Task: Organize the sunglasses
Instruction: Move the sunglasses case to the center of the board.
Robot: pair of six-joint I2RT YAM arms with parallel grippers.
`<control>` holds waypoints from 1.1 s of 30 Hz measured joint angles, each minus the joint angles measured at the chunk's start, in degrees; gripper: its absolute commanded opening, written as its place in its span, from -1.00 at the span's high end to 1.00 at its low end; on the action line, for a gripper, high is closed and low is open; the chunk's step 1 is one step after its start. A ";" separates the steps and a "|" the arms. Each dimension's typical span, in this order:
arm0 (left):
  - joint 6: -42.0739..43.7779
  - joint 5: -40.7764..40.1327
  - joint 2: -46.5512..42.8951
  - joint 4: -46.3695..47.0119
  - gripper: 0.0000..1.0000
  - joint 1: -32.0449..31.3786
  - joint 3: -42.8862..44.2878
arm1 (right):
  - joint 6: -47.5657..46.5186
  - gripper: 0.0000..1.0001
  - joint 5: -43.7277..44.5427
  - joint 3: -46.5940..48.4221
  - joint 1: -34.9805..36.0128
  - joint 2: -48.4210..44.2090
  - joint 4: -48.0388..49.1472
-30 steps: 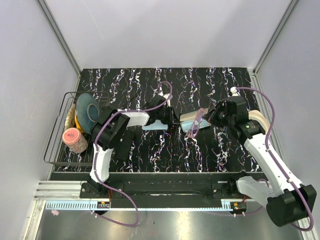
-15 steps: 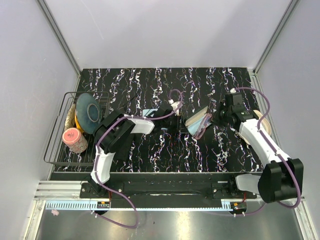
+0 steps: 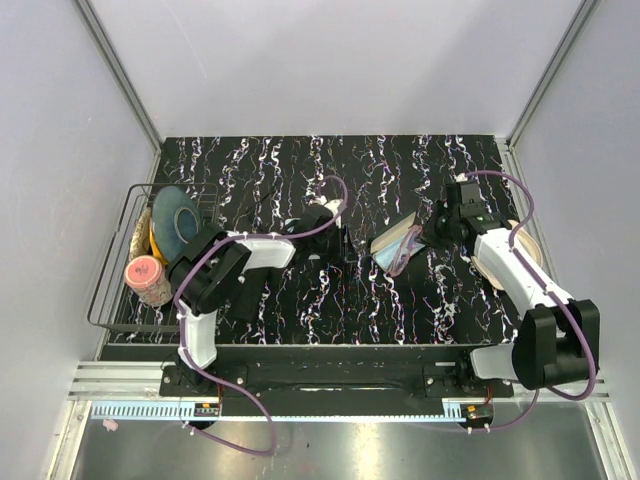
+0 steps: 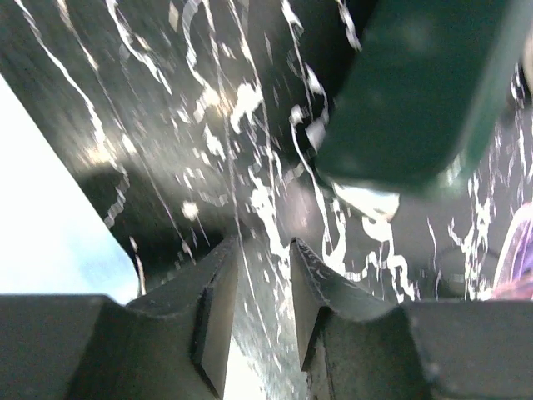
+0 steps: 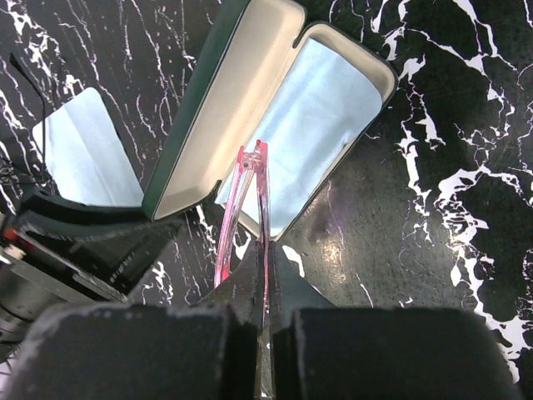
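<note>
The dark green glasses case (image 3: 392, 240) lies open on the black marbled table, a light blue cloth (image 5: 312, 117) in its lower half. The pink-framed sunglasses (image 5: 250, 196) hang folded just over the case's near rim, and my right gripper (image 5: 268, 250) is shut on them; from above it is the right gripper (image 3: 430, 236). My left gripper (image 3: 345, 245) sits low over the table just left of the case (image 4: 416, 83). Its jaws stand a little apart, with only tabletop between them, as the left gripper (image 4: 262, 250) shows. A second blue cloth (image 5: 87, 162) lies flat by it.
A wire rack (image 3: 110, 290) at the table's left edge holds a teal plate (image 3: 176, 222) and a pink-lidded jar (image 3: 148, 280). A beige round plate lies under my right forearm. Grey walls close the table at the back and both sides.
My right arm has swung right and back with the sunglasses, which now hang at the case's near rim. The left gripper's jaws have parted a little, beside the cloth.
</note>
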 measured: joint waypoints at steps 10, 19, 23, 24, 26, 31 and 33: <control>-5.27 -7.15 9.25 -11.30 0.36 1.01 18.40 | 0.00 1.00 0.42 4.46 -0.13 7.43 -0.39; -3.69 -2.47 13.49 -11.67 0.37 0.31 22.77 | 0.02 1.00 0.74 5.77 -0.55 11.23 -1.81; -1.03 -0.20 13.62 -11.17 0.37 -1.38 22.71 | -0.22 1.00 1.11 5.77 -0.90 11.56 -1.90; -0.46 0.55 13.75 -10.82 0.37 -1.86 22.67 | -0.44 1.00 1.53 5.79 -1.01 11.74 -2.05; 0.33 2.49 14.08 -9.25 0.37 -2.84 22.29 | -1.18 1.00 2.29 5.95 -1.42 12.28 -2.64; 1.53 5.25 14.34 -6.27 0.37 -4.33 21.07 | -4.33 1.00 3.28 8.07 -3.15 15.17 -5.77; 1.64 5.31 14.34 -5.33 0.37 -4.57 20.63 | -6.16 1.00 3.91 9.35 -3.76 16.20 -7.54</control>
